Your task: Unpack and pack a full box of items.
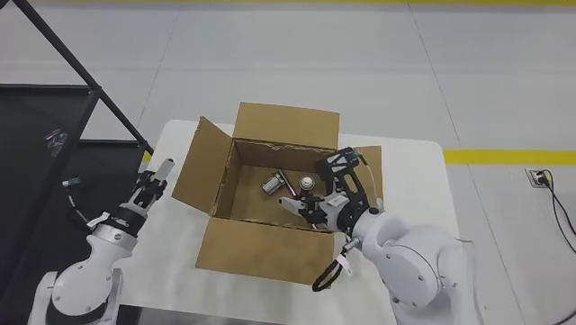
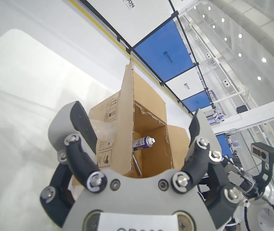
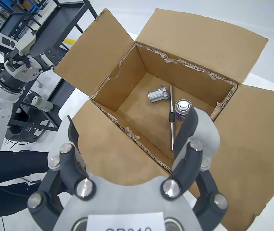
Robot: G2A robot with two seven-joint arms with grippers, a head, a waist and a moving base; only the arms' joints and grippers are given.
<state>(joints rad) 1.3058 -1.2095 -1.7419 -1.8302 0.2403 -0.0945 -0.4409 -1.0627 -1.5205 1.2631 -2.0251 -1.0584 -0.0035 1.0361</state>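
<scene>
A white table (image 1: 423, 172) carries an open cardboard box (image 1: 261, 244), its four flaps folded outward. At the far left, the left gripper (image 1: 160, 170) sits outside the box, beside the left flap, its fingers spread apart and holding nothing.

On the box floor three things lie close together. From left to right they are a short metal cylinder (image 3: 156, 95) on its side, a thin metal rod (image 3: 171, 111) lying flat with a dark collar partway along, and a spray can (image 3: 182, 110) just beside the rod (whether the can stands upright or leans cannot be told).

To the right, the right gripper (image 3: 133, 126) hangs over the near right part of the box, fingers apart and empty, nearest the can.

The can is probably light, smooth and inclined to slip, so it is best pinched across its body. The cylinder looks heavier. The stiff rod offers little to grip, and its collar seems the better hold.
</scene>
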